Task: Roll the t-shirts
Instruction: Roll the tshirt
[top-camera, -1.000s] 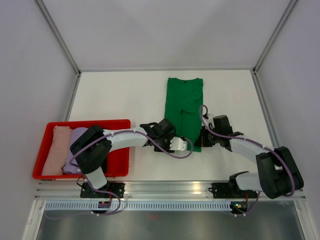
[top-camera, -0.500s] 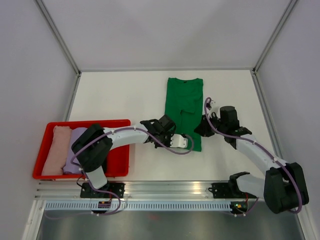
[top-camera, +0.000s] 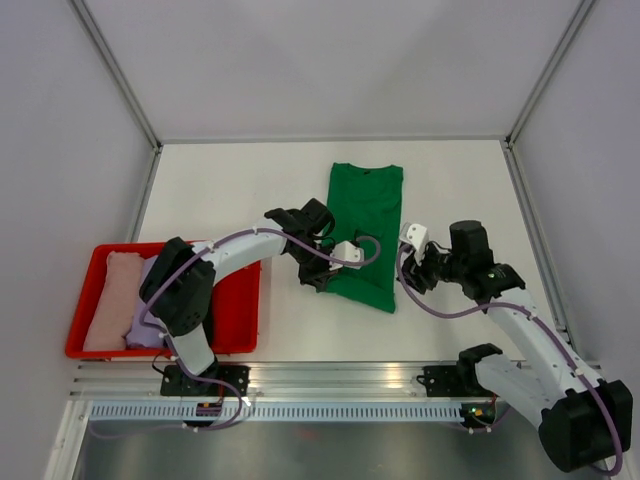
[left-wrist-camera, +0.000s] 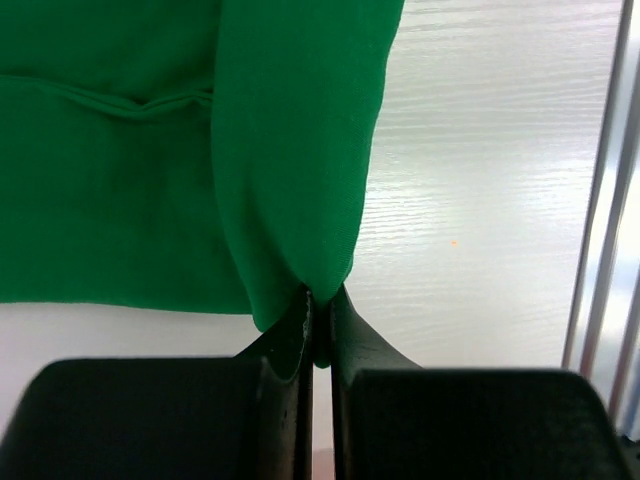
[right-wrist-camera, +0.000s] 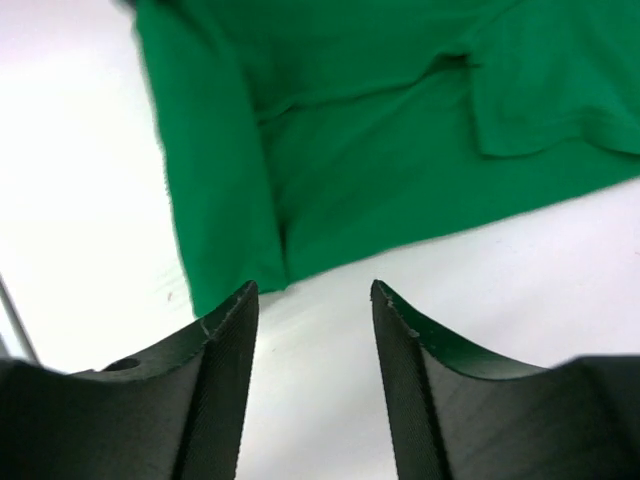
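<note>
Tray: red plastic tray (top-camera: 130, 246) at 8 o'clock, with the pink t-shirt (top-camera: 108, 300) and lavender t-shirt (top-camera: 143, 300) bundled side by side in it
Green t-shirt (top-camera: 368, 205): soft cloth in a long strip, mid-table toward 1 o'clock
Changed: the strip lay straight a second ago, now it's skewed; right arm rose straight up
Left gripper (left-wrist-camera: 320, 315): jaws pinched tight on the green t-shirt's near corner
Right gripper (right-wrist-camera: 312, 300): jaws apart, holding nothing, ridged black pads (right-wrist-camera: 225, 375)

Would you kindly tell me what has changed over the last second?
The left gripper closed its jaws on the near left corner of the bright green cloth t-shirt and lifted it leftward, skewing the hem. The right gripper opened and rose straight up, off the shirt. The shallow red plastic tray and its rolled shirts stayed put.
</note>
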